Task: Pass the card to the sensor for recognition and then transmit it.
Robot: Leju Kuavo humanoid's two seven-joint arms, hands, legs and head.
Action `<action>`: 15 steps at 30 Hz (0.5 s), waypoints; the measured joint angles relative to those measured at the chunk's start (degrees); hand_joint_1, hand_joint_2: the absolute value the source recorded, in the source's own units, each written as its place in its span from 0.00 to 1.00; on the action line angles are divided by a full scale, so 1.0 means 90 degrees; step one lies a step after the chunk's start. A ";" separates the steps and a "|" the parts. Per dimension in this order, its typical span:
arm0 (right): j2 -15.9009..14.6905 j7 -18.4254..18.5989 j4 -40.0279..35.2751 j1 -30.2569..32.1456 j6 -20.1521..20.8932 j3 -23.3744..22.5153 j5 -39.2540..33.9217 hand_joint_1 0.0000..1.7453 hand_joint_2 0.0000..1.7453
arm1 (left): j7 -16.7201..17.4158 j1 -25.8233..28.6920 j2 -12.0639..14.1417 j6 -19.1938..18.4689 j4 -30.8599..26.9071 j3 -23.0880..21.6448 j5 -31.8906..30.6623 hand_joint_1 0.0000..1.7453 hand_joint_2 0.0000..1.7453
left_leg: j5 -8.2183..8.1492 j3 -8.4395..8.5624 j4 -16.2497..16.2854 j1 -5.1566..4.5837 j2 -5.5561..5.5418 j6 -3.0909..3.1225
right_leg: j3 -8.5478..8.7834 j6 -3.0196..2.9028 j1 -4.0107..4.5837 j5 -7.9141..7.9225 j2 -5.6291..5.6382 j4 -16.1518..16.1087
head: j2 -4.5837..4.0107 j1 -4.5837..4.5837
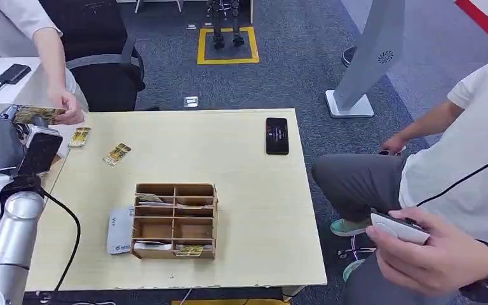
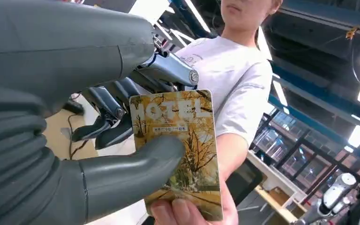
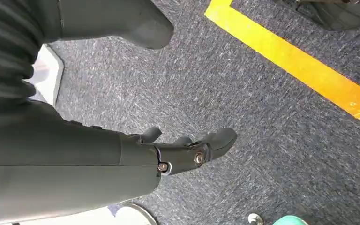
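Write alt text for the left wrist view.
The robot's left hand holds a yellow card printed with autumn trees, thumb across its face, while a person's hand grips its end. The person, in a white T-shirt, stands just behind it.

Pale wooden table (image 1: pixel 248 190) with divided box (image 1: pixel 175 220), phone (image 1: pixel 277 135), loose cards (image 1: pixel 117 154).

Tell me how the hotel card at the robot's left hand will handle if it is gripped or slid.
The hotel card looks flat and thin and shows no bend between the left robot hand thumb and the person's fingers, so it is probably stiff and light. Its printed face looks smooth, so it may slip from a loose pinch. Lying flat, it should slide, not roll.
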 joint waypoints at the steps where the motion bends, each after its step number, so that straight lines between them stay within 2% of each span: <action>1: 0.0000 0.0000 0.0000 0.0000 0.0000 0.0010 0.0000 0.00 1.00 | 0.0000 -0.0001 0.0000 0.0000 0.0022 0.0000 0.0000 1.00 1.00 | 0.0000 0.0000 0.0000 0.0000 0.0000 0.0000 | 0.0000 0.0000 0.0000 0.0000 0.0000 0.0000 | 0.0000 -0.0002; 6: 0.0000 -0.0017 0.0000 0.0001 -0.0002 0.0024 0.0000 0.00 1.00 | -0.0010 0.0000 -0.0002 0.0002 0.0087 0.0000 -0.0061 1.00 1.00 | 0.0000 -0.0001 0.0000 0.0000 0.0000 0.0000 | -0.0001 0.0000 0.0000 0.0000 0.0000 0.0000 | 0.0000 0.0000; 7: 0.0000 -0.0029 0.0000 0.0001 -0.0007 0.0024 0.0000 0.00 1.00 | -0.0029 0.0000 -0.0007 0.0022 0.0090 0.0000 -0.0107 0.00 1.00 | 0.0000 -0.0001 0.0000 0.0000 0.0000 0.0000 | -0.0001 0.0000 0.0000 0.0000 0.0000 0.0000 | 0.0000 -0.0002; 9: 0.0000 -0.0041 0.0000 0.0000 -0.0010 0.0024 0.0007 0.00 1.00 | -0.0097 0.0004 -0.0017 0.0070 0.0090 0.0000 -0.0180 0.00 1.00 | 0.0000 -0.0002 0.0000 0.0000 0.0000 0.0000 | -0.0001 0.0000 0.0000 0.0000 0.0000 0.0000 | 0.0000 -0.0002; 15: 0.0000 -0.0066 0.0000 0.0001 -0.0010 0.0024 0.0007 0.00 1.00 | -0.0182 0.0012 -0.0036 -0.0124 0.0090 0.0000 -0.0146 0.00 1.00 | 0.0000 -0.0004 0.0000 0.0000 0.0000 0.0000 | -0.0003 0.0000 0.0000 0.0000 0.0000 0.0000 | 0.0000 -0.0002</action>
